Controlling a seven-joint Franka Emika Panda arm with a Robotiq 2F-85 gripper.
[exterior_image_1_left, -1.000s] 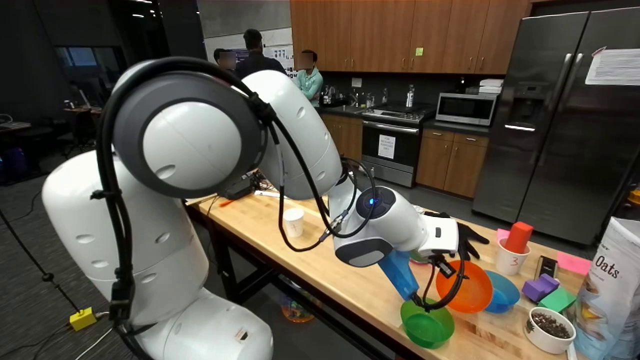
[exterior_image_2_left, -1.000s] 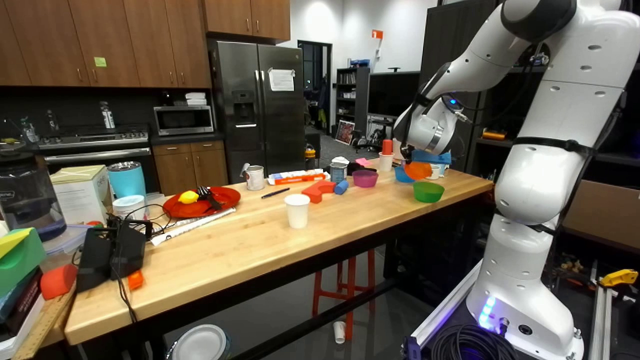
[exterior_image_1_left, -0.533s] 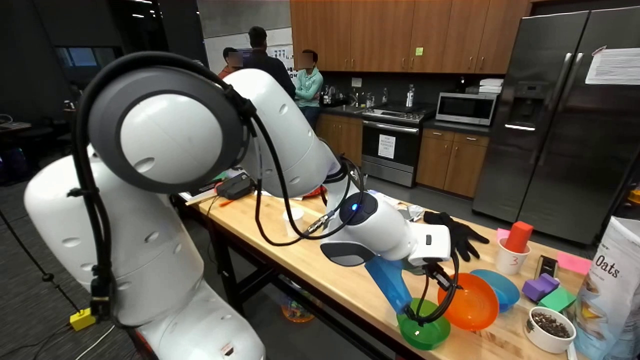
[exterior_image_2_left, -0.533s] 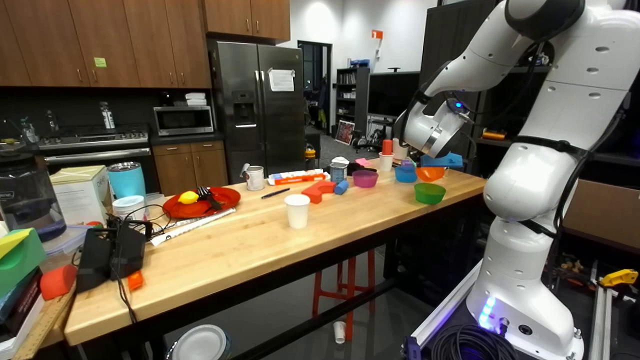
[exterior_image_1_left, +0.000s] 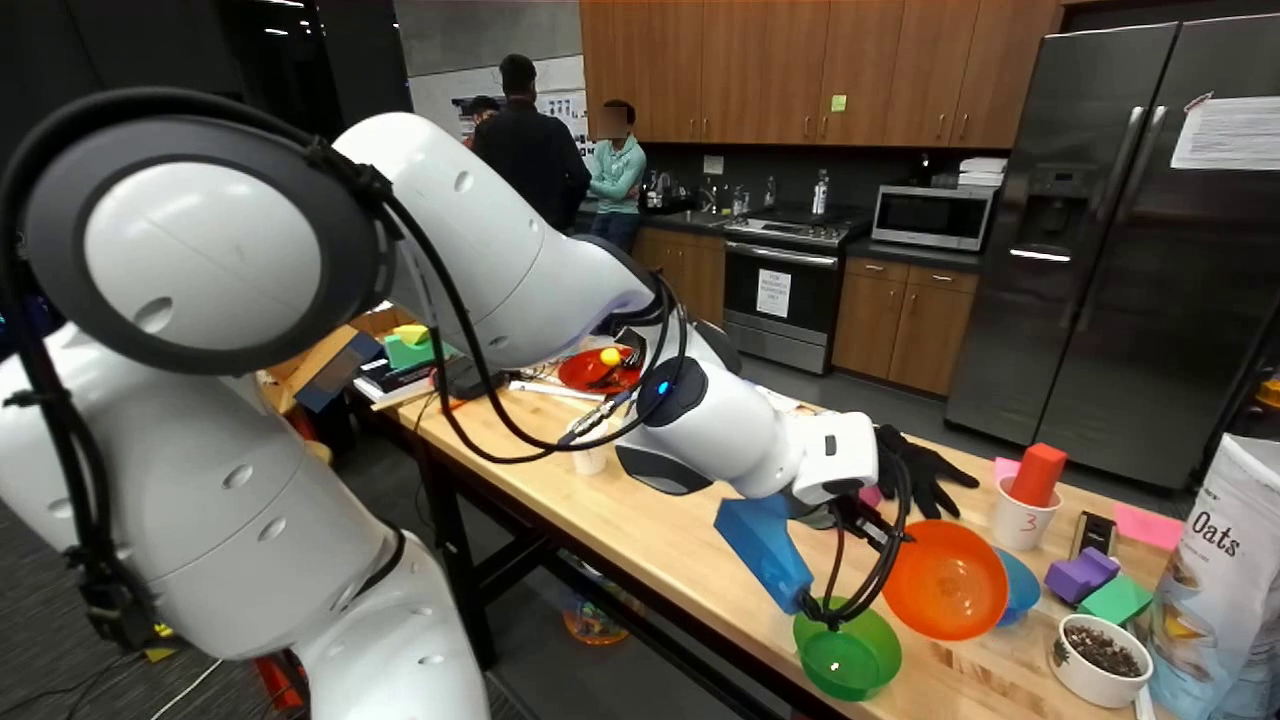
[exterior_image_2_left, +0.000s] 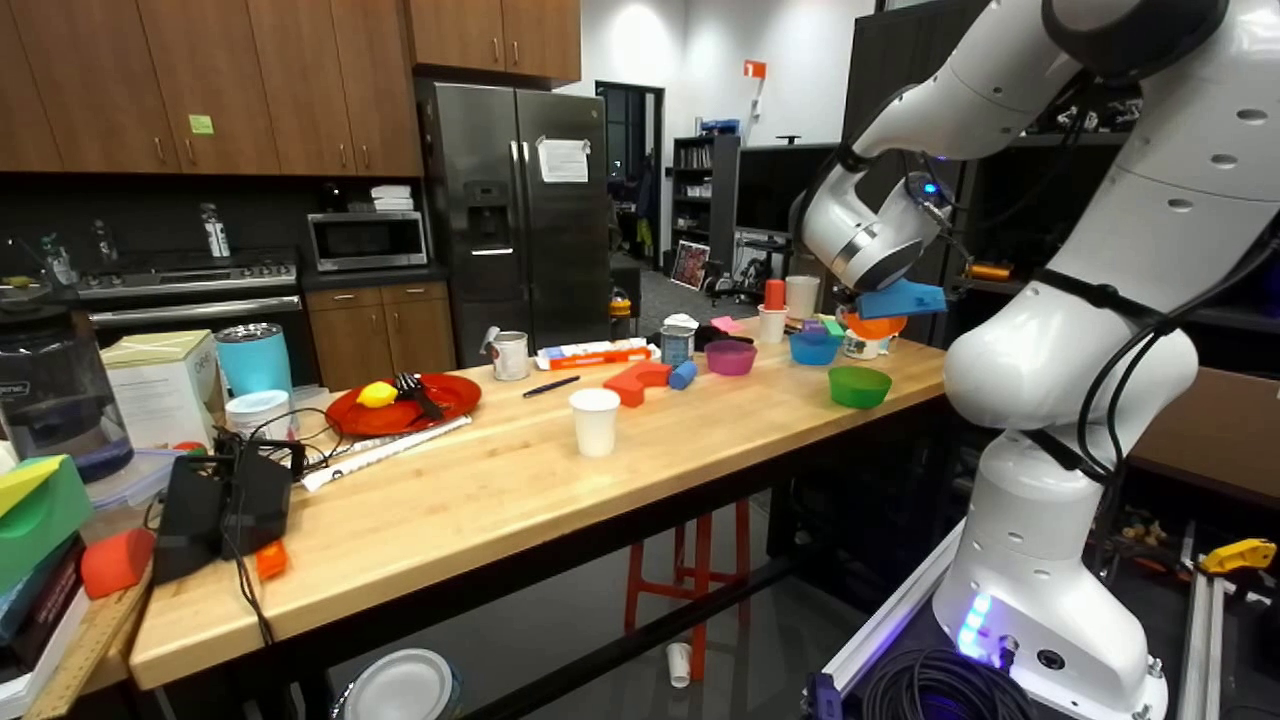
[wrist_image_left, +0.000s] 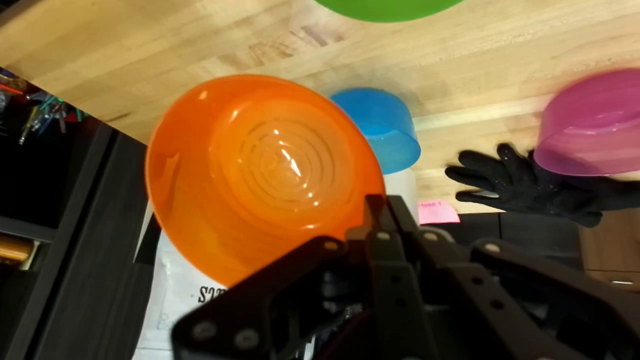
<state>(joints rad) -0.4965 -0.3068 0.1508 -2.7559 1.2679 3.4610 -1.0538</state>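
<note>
My gripper (wrist_image_left: 385, 201) is shut on the rim of an orange bowl (wrist_image_left: 270, 165) in the wrist view. The bowl hangs tilted above the table, its inside showing empty; it also shows in both exterior views (exterior_image_1_left: 945, 585) (exterior_image_2_left: 877, 326). A blue bowl (wrist_image_left: 377, 125) stands on the table, partly hidden behind the orange bowl. A green bowl (exterior_image_1_left: 848, 655) is beside it near the table edge, under the blue wrist part (exterior_image_1_left: 765, 550) in that view. A magenta bowl (wrist_image_left: 595, 125) stands by a black glove (wrist_image_left: 530, 185).
A white cup with a red block (exterior_image_1_left: 1036, 475), purple (exterior_image_1_left: 1080, 574) and green (exterior_image_1_left: 1114, 600) blocks, a bowl of dark bits (exterior_image_1_left: 1100, 660) and an oats bag (exterior_image_1_left: 1210, 580) crowd this table end. A white cup (exterior_image_2_left: 595, 425), red arch block (exterior_image_2_left: 638, 380) and red plate (exterior_image_2_left: 455, 395) stand farther along.
The arm has drawn back, leftward in an exterior view. The orange bowl, held throughout, shifted right in both exterior views, dipped, then rose; more of the cups behind it shows.
</note>
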